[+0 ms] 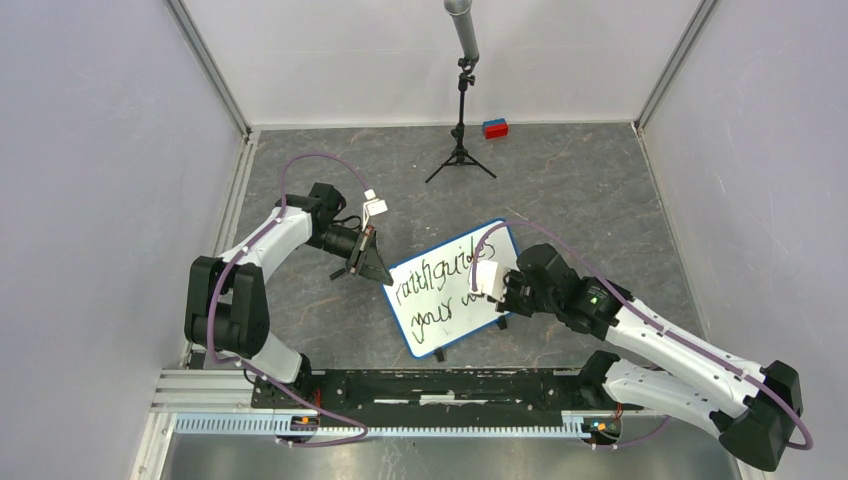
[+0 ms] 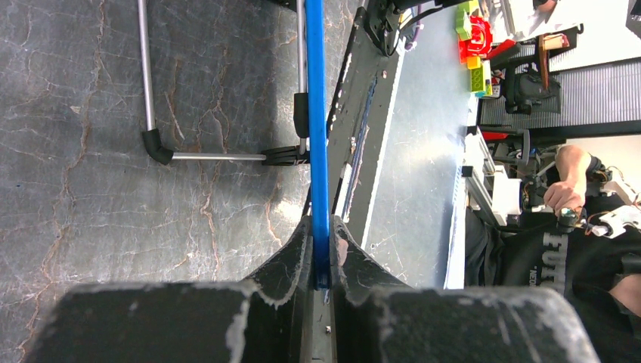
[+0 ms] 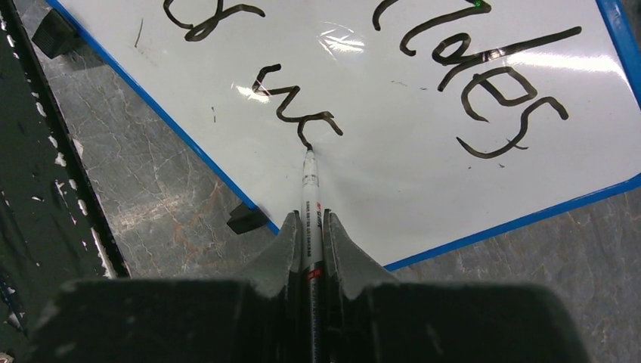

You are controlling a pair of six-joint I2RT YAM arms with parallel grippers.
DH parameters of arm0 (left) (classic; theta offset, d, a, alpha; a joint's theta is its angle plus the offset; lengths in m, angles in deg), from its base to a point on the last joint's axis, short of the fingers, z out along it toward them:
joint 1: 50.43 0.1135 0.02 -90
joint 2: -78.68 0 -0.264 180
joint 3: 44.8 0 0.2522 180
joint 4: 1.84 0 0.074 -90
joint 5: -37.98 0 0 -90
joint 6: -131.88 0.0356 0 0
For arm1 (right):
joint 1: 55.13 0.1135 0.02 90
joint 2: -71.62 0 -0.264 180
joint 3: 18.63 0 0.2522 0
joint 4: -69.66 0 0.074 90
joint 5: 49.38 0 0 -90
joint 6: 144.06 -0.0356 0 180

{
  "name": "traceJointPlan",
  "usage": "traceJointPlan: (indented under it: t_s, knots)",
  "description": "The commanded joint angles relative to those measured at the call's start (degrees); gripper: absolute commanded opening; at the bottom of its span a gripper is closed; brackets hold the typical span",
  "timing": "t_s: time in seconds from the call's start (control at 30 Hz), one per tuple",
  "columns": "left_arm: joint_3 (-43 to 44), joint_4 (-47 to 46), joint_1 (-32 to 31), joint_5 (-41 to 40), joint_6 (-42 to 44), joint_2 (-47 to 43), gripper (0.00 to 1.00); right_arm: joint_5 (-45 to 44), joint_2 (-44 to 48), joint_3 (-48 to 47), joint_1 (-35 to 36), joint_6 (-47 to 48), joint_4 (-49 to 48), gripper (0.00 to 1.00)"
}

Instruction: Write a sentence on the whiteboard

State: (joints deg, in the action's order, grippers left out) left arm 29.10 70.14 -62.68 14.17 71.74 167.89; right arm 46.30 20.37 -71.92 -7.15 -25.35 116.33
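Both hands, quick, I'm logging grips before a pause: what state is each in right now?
Left hand: closed on the whiteboard, gripping its blue rim.
Right hand: closed on a marker, tip on the board.

Handwriting on the whiteboard (image 1: 437,333)
The sentence (image 1: 445,268), black cursive, reads roughly "Faith guides", under it "your w"; print on the marker (image 3: 311,204) is unreadable.

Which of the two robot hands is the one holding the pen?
The right gripper: it is shut on the marker, whose tip touches the whiteboard. The left gripper instead clamps the board's blue rim.
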Motion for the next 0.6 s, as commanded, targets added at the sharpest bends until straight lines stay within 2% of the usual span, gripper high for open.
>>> traceJointPlan:
  t_s: [0.0,0.3,0.57]
  knots:
    - [0.2,-1.2,-0.5,-1.5,3.8,0.0,0.03,-4.3,0.2,-2.7,-0.6,-0.6,-2.9,0.00]
    - [0.2,-1.2,-0.5,-1.5,3.7,0.0,0.02,-4.8,-0.2,-4.3,-0.8,-0.9,-3.6,0.00]
    - [0.2,-1.2,-0.5,-1.6,3.8,-0.1,0.02,-0.6,-0.4,-1.4,-0.9,0.4,-0.2,0.00]
